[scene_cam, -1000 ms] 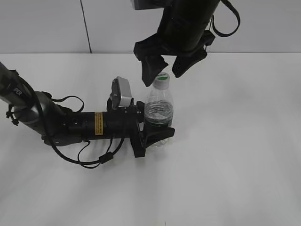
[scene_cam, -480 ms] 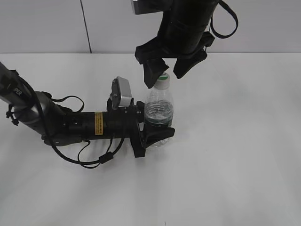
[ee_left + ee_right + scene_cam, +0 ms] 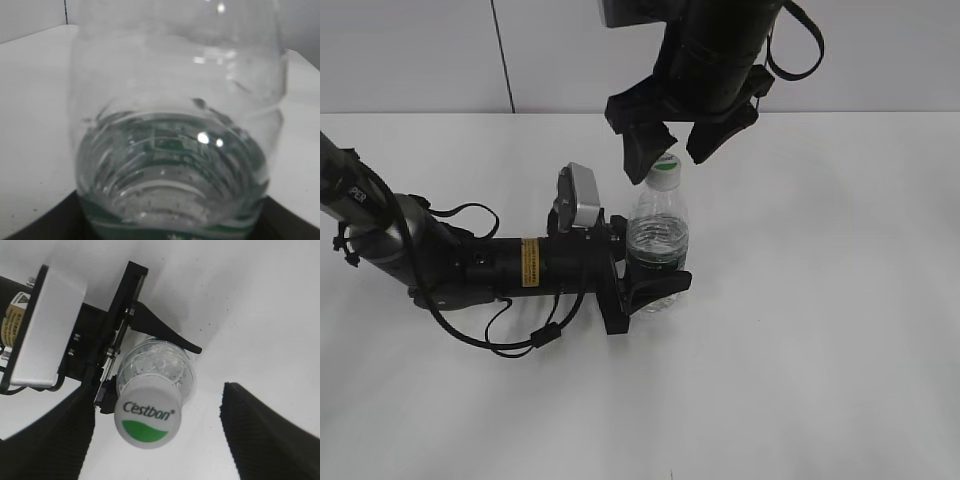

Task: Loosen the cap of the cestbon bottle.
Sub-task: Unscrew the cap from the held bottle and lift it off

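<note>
Cestbon bottle: the cestbon bottle (image 3: 657, 250) is standing upright near the middle of the white worktop (image 3: 820, 330), a little toward the far edge; water is filling its lower part, and the left wrist view is showing the clear ribbed body and a green band at the bottom.

Cap: the cap (image 3: 148, 418) is sitting on the bottle's neck, white with a green half-oval and the word "Cestbon" facing up; whether it is tight or slack cannot be told.

Left claw: the left claw (image 3: 645, 285) is lying low along the worktop, reaching in from the left edge, and is clamping the bottle's lower body between its black jaws.

Right claw: the right claw (image 3: 672, 148) is hanging from above on the far side, its two black fingers (image 3: 265, 432) spread apart, one at each side of the cap and neither touching it; in the exterior view the fingertips are hovering just above and beside the cap.

Worktop: the white surface is carrying only the bottle and the left arm with its cables.
</note>
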`<state>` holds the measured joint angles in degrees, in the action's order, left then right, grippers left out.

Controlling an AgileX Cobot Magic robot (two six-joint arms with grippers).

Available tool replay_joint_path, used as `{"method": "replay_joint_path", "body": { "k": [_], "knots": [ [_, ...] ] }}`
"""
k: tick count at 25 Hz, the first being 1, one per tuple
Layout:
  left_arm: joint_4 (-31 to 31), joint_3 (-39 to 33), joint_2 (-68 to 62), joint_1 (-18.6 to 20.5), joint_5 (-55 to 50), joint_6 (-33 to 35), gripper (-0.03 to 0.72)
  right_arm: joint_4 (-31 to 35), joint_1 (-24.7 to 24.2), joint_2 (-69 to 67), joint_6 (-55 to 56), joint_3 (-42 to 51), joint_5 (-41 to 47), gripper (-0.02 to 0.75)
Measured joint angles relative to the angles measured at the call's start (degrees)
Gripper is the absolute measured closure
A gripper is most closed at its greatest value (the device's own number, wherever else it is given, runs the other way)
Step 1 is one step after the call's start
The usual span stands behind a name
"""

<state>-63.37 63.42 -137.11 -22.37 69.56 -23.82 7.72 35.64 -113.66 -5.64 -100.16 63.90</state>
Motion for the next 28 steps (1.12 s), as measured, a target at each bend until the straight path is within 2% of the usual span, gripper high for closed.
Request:
{"method": "replay_joint_path", "body": {
  "k": [13,21,28],
  "knots": [
    [0.0,0.0,0.0,0.0,0.0,0.0,0.279,0.0,0.0,-1.6,0.0,-0.5,1.5,0.143],
    [0.0,0.0,0.0,0.0,0.0,0.0,0.279,0.0,0.0,-1.6,-0.1,-0.8,2.1,0.196],
    [0.0,0.0,0.0,0.0,0.0,0.0,0.279,0.0,0.0,-1.6,0.0,-0.8,2.6,0.2]
  ]
}}
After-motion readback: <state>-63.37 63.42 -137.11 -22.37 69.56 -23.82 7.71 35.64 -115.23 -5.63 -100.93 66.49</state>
